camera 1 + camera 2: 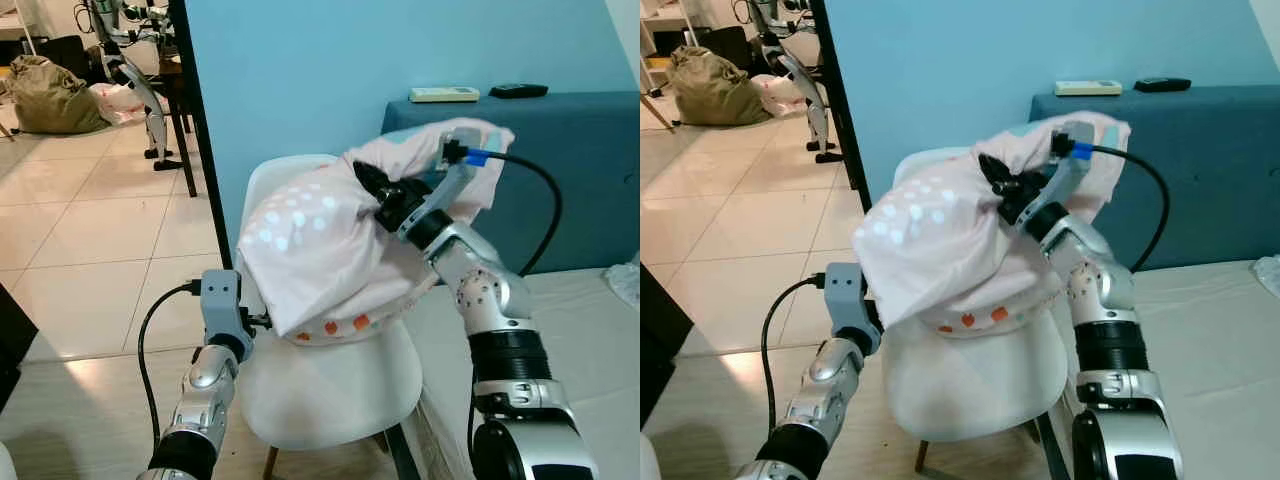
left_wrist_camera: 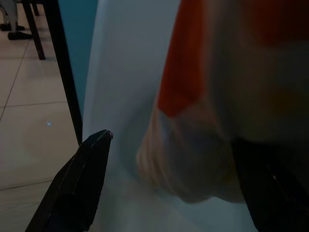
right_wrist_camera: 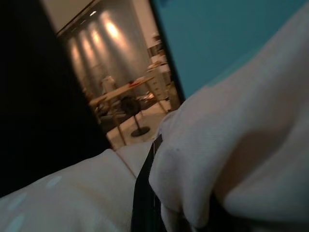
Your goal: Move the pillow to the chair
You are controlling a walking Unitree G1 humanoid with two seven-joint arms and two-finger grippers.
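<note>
Both silver arms reach forward from the frame's lower edge. Right hand is clamped on a fold of the pillow, its fingers pinching cloth in the right wrist view. Left hand has its fingers apart around the pillow's lower corner; head views show part of them beside the cloth. Pillow lies on the white chair, leaning on the backrest, long axis slanting up toward the blue bed headboard.
</note>
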